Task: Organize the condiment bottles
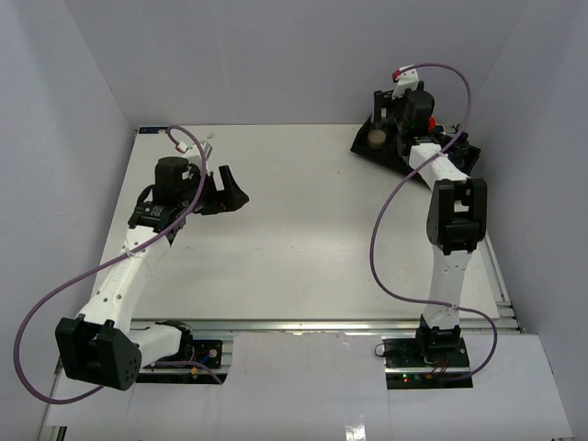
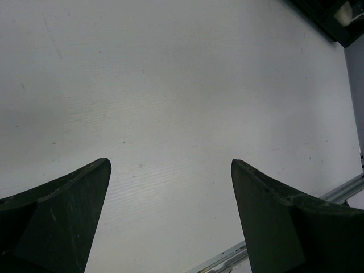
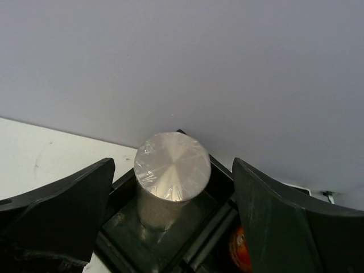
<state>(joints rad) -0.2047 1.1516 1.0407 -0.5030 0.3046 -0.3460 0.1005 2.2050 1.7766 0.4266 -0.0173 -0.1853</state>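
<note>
A clear jar with a flat grey metal lid (image 3: pixel 172 166) stands upright in a corner compartment of the black tray (image 3: pixel 222 182). My right gripper (image 3: pixel 172 162) is open above it, one finger on each side, not touching it. A red cap (image 3: pixel 240 250) shows in the neighbouring compartment, mostly hidden by my right finger. In the top view the right gripper (image 1: pixel 390 103) is over the tray (image 1: pixel 363 150) at the back right, where a jar with a tan round top (image 1: pixel 375 139) and a red cap (image 1: pixel 430 122) show. My left gripper (image 1: pixel 230 191) is open and empty (image 2: pixel 170 165) over bare table.
The tray sits against the back right corner, close to both walls. Its corner shows at the top right of the left wrist view (image 2: pixel 335 17). The right arm's purple cable (image 1: pixel 381 230) loops over the table. A metal rail (image 1: pixel 322 326) runs along the near edge.
</note>
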